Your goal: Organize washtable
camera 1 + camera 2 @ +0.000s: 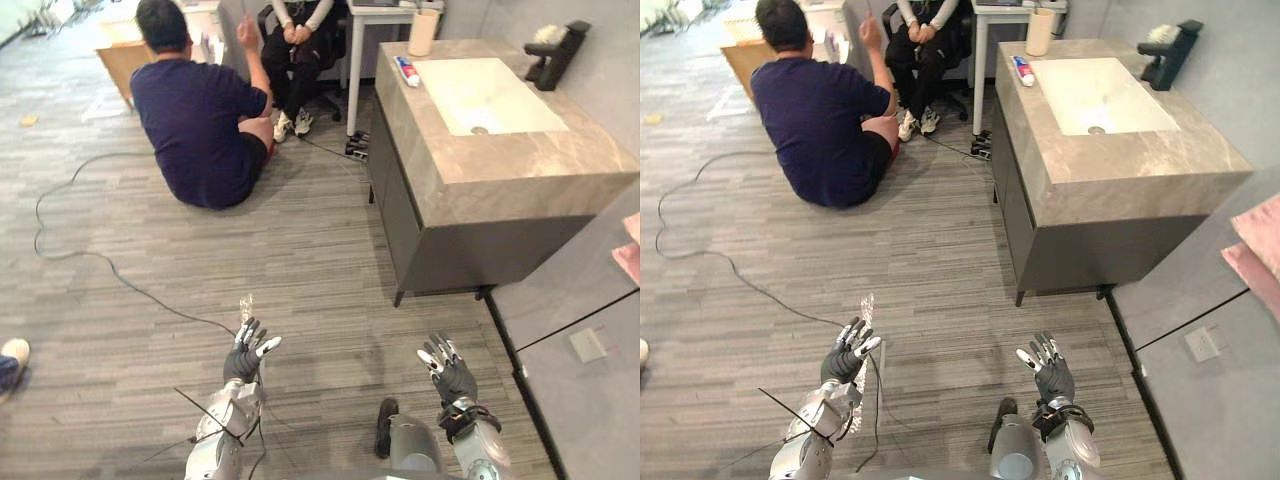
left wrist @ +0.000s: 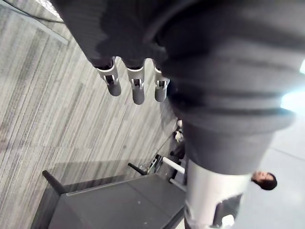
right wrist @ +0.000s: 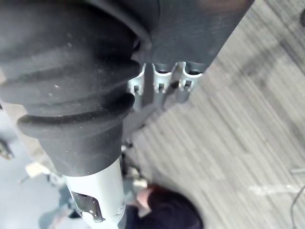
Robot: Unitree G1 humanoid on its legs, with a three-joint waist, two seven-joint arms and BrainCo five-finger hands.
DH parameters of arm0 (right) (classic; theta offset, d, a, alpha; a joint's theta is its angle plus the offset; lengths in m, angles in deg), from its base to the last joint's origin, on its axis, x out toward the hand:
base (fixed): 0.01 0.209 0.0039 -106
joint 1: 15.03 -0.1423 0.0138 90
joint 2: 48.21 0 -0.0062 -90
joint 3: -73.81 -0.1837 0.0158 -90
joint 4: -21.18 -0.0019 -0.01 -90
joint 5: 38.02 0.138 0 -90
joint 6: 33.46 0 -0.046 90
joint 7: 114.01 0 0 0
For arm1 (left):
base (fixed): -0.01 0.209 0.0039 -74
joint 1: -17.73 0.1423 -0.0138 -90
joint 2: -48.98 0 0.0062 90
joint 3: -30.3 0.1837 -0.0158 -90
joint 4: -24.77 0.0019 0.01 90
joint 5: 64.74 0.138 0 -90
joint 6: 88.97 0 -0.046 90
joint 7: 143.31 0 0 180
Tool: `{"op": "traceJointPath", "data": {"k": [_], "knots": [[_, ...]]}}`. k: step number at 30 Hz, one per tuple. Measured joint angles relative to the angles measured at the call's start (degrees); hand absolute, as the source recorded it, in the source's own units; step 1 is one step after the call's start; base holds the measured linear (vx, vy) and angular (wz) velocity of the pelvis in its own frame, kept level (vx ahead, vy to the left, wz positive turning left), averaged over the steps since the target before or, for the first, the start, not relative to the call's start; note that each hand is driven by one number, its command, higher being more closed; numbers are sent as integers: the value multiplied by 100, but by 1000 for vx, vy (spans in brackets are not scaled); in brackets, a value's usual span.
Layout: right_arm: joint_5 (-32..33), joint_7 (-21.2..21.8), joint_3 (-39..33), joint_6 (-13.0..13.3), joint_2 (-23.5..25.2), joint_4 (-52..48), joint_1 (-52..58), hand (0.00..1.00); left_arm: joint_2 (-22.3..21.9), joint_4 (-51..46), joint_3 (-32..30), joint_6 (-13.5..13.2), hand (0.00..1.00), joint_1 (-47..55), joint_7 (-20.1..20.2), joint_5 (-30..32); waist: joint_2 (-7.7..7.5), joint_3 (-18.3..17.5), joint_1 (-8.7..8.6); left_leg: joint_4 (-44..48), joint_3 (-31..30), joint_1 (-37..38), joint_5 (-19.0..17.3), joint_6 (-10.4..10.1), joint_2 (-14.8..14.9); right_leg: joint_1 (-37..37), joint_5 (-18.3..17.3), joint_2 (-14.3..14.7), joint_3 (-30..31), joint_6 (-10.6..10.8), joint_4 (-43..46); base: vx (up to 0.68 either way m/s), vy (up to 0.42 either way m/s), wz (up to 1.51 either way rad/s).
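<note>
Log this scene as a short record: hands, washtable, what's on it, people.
left hand: open, empty, above the floor
right hand: open, empty, above the floor
washtable: ahead on the right, sink set in its top
on top: tube beside the sink, cup at the far corner, black faucet
people: seated person on the floor, second person sitting beyond

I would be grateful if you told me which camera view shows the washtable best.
The right eye view: the washtable sits whole and near the middle, with counter, basin and dark cabinet front. The left eye view shows nearly the same, closer to its edge. The left wrist view catches what seems its dark cabinet.
</note>
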Motion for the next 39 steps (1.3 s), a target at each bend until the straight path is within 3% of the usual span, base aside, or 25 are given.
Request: {"op": "traceJointPath", "data": {"k": [2, 4, 9, 10, 14, 16, 18, 21, 24, 25, 27, 28, 29, 31, 32, 33, 34, 35, 37, 38, 39], "knots": [[-2, 6, 10, 65, 5, 3, -208, 0, -72, -126, -28, -16, 0, 149, -1, -33, 142, -8, 98, 19, 16, -186, 3, -3, 13, 74, 376, 134, 7, -13, -602, -19, 21, -5], [-7, -6, 16, 65, 1, 33, -301, 0, -135, -220, -28, -19, 0, 228, -3, -66, 185, -13, 137, 73, 11, -301, 24, 2, -13, 96, 535, 152, 5, -19, -839, -47, 24, 0], [-66, -54, 24, 76, 9, 184, -357, 0, -151, -296, -28, -45, 0, 407, -4, -119, 153, -28, 196, 63, -163, -307, 29, 4, -15, 395, 774, 183, -166, -43, -1304, -35, 23, 15], [-66, -106, 31, 79, 9, 284, -357, 0, -151, -296, -35, -45, 0, 408, -6, -159, 133, -39, 283, 60, -177, -324, 29, 4, -20, 409, 806, 177, -171, -40, -1353, -63, 41, 12], [-66, -130, 340, 78, 9, 355, -311, 0, -180, -316, -226, -51, 0, 494, -101, -163, 56, -52, 309, 78, -350, -409, 28, 6, -28, 438, 806, 124, -332, -36, -1352, -50, 27, 21], [-112, -117, 484, 79, 21, 354, -281, 0, -213, -405, -297, -53, 0, 597, -120, -161, 7, -42, 330, 128, -422, -457, 12, 21, -75, 394, 670, 60, -369, 72, -1189, -30, 37, 21], [-158, -112, 669, 76, 27, 355, -198, 0, -264, -465, -324, -53, 0, 616, -129, -160, -68, -11, 382, 187, -549, -508, -94, 138, -175, 122, 211, -231, -440, 167, -433, -23, 67, 36], [-159, -105, 784, 73, 24, 356, -173, 0, -271, -572, -388, -56, 0, 654, -245, -151, -189, 103, 405, 171, -756, -329, -205, 298, -320, -334, -49, -695, -193, 97, 1069, 11, 51, 33], [-158, -96, 897, 71, 27, 350, -161, 0, -222, -753, -348, -74, 0, 801, -343, -145, -146, 221, 294, 159, -950, -126, -264, 410, -315, -985, 5, -854, 351, -197, 2399, 93, 66, 24], [-158, -74, 918, 59, 48, 350, -152, 0, -184, -748, -363, -75, 0, 818, -366, -140, -127, 217, 290, 188, -962, -53, -358, 413, -225, -1199, -414, -661, 571, -94, 2392, 191, -15, 8], [-149, -25, 849, 61, 39, 327, -163, 0, -4, -744, -258, -78, 0, 751, -356, -96, -103, 216, 227, 144, -964, -71, -451, 354, -120, -1345, -432, -387, 644, 55, 1285, 254, -51, 4], [-149, -29, 757, 56, 24, 329, -176, 0, 79, -738, -141, -77, 0, 651, -357, -67, -88, 258, 216, 20, -969, 133, -535, 289, -102, -1372, -201, -252, 523, 201, 265, 324, -91, 2], [-151, -30, 733, 53, 20, 328, -189, 0, 80, -736, -111, -76, 0, 615, -357, -48, -70, 269, 201, -28, -962, 237, -568, 262, -94, -1374, -62, -229, 416, 198, -79, 464, -134, 7], [-161, -35, 726, 49, 8, 282, -218, 0, 79, -729, 2, -77, 0, 490, -357, -22, -53, 279, 70, -161, -908, 571, -679, 61, -80, -1431, 76, -246, -89, 124, -539, 507, -166, 15], [-163, -35, 759, 46, -72, 225, -222, 0, 67, -635, 175, -74, 0, 353, -351, -20, 59, 254, 9, -270, -880, 920, -792, -135, 61, -1410, 517, -166, -206, -280, -260, 715, -210, 10], [-167, -36, 791, 32, -91, 228, -226, 0, -23, -563, 305, -71, 0, 294, -345, -20, 293, 230, -6, -262, -827, 995, -703, -299, 223, -1470, 666, -102, -202, -366, 58, 611, -175, 8], [-171, -36, 780, 30, -100, 224, -286, 0, -41, -553, 388, -72, 0, 258, -334, -20, 373, 204, -27, -193, -810, 990, -602, -463, 307, -1534, 727, -61, -161, -441, 279, 713, -262, -1], [-178, -38, 757, 8, -142, 225, -360, 0, -134, -446, 597, -69, 0, 104, -325, -23, 551, 204, -38, 379, -750, 817, -302, -669, 507, -1605, 452, 75, -176, -467, 768, 734, -385, -12], [-178, -41, 854, -21, -194, 222, -437, 0, -228, -307, 602, -69, 0, 3, -334, -35, 547, 202, -25, 1585, -725, 352, 307, -778, 648, -1462, 86, 196, -165, -511, 871, 731, -361, -32], [-161, -50, 912, -25, -219, 206, -506, 0, -249, -188, 607, -59, 0, -46, -332, -120, 569, 209, -20, 2743, -754, -156, 1245, -935, 847, -1101, -43, 350, -99, -548, 623, 688, -211, -54], [-133, -103, 928, 0, -213, 154, -579, 0, -249, -134, 605, -62, 0, -75, -336, -272, 583, 209, 42, 4058, -769, -739, 1439, -993, 1056, -721, -99, 563, -6, -587, 270, 808, -242, -57]]}}
